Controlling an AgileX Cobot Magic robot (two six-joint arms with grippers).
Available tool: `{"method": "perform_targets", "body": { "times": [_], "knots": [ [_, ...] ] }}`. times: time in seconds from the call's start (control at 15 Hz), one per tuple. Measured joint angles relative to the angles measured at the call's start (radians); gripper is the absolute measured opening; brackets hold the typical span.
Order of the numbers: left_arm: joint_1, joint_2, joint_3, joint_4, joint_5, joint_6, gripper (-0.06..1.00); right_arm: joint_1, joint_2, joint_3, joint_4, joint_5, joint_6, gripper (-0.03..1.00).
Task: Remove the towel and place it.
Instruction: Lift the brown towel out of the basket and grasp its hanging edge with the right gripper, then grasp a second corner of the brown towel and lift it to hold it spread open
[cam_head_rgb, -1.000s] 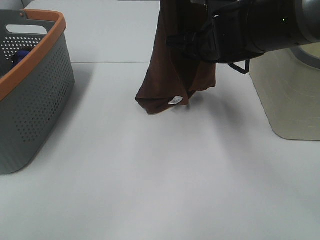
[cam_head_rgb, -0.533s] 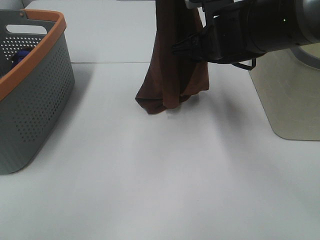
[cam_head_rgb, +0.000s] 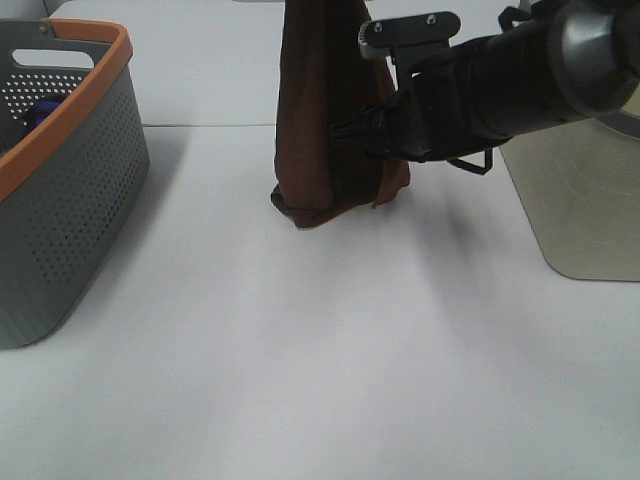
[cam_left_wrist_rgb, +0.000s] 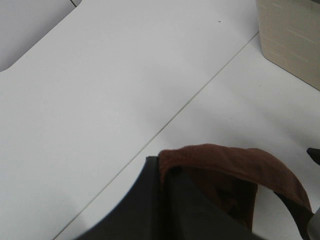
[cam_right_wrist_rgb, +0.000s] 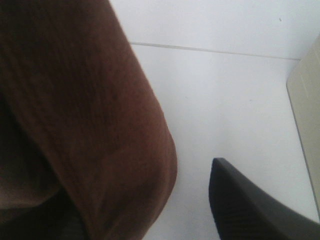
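Note:
The dark brown towel (cam_head_rgb: 325, 110) hangs in a long bunch from above the exterior view's top edge, and its lower end rests on the white table (cam_head_rgb: 300, 350). My left gripper (cam_left_wrist_rgb: 165, 172) is shut on the towel's top edge (cam_left_wrist_rgb: 230, 160); it is out of the exterior view. My right gripper (cam_head_rgb: 372, 135) reaches across from the right and presses into the towel's side at mid height. In the right wrist view the towel (cam_right_wrist_rgb: 85, 125) fills one side and hides one finger. The other finger (cam_right_wrist_rgb: 245, 200) stands well apart, so the jaws are open. No tag shows.
A grey perforated basket with an orange rim (cam_head_rgb: 70, 90) stands at the left edge, with something blue (cam_head_rgb: 38, 112) inside. A beige container (cam_head_rgb: 580, 200) stands at the right, behind my right arm (cam_head_rgb: 500, 85). A seam (cam_head_rgb: 210, 125) runs across the table.
My right gripper has moved left and down into the hanging towel. The towel has swung left and bunched, and its light tag no longer shows.

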Motion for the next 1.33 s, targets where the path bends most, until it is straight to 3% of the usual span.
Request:
{"method": "perform_targets", "body": {
  "times": [0.33, 0.67, 0.8, 0.93, 1.0, 1.07, 1.2, 1.27, 1.33],
  "knots": [
    [0.000, 0.000, 0.000, 0.000, 0.005, 0.012, 0.00, 0.000, 0.055, 0.001, 0.000, 0.019, 0.020, 0.59],
    [0.000, 0.000, 0.000, 0.000, 0.008, 0.013, 0.00, 0.000, 0.087, 0.001, 0.000, 0.024, 0.024, 0.49],
    [0.000, 0.000, 0.000, 0.000, 0.008, 0.015, 0.00, 0.000, 0.087, 0.001, 0.000, 0.024, 0.024, 0.41],
    [0.000, 0.000, 0.000, 0.000, 0.008, 0.015, 0.00, 0.000, 0.087, 0.001, 0.000, 0.023, 0.014, 0.23],
    [0.000, 0.000, 0.000, 0.000, 0.008, 0.015, 0.00, 0.000, 0.087, 0.001, 0.000, 0.023, -0.026, 0.09],
    [0.000, 0.000, 0.000, 0.000, 0.008, 0.015, 0.00, 0.000, 0.087, 0.001, 0.000, 0.028, -0.086, 0.02],
    [0.000, 0.000, 0.000, 0.000, 0.025, 0.024, 0.00, 0.000, 0.087, 0.001, 0.000, 0.050, -0.216, 0.02],
    [0.000, 0.000, 0.000, 0.000, 0.039, 0.051, 0.00, 0.013, 0.059, 0.002, 0.000, 0.054, -0.335, 0.02],
    [0.000, 0.000, 0.000, 0.000, 0.042, 0.061, 0.00, 0.017, 0.046, 0.002, 0.000, 0.054, -0.361, 0.02]
  ]
}}
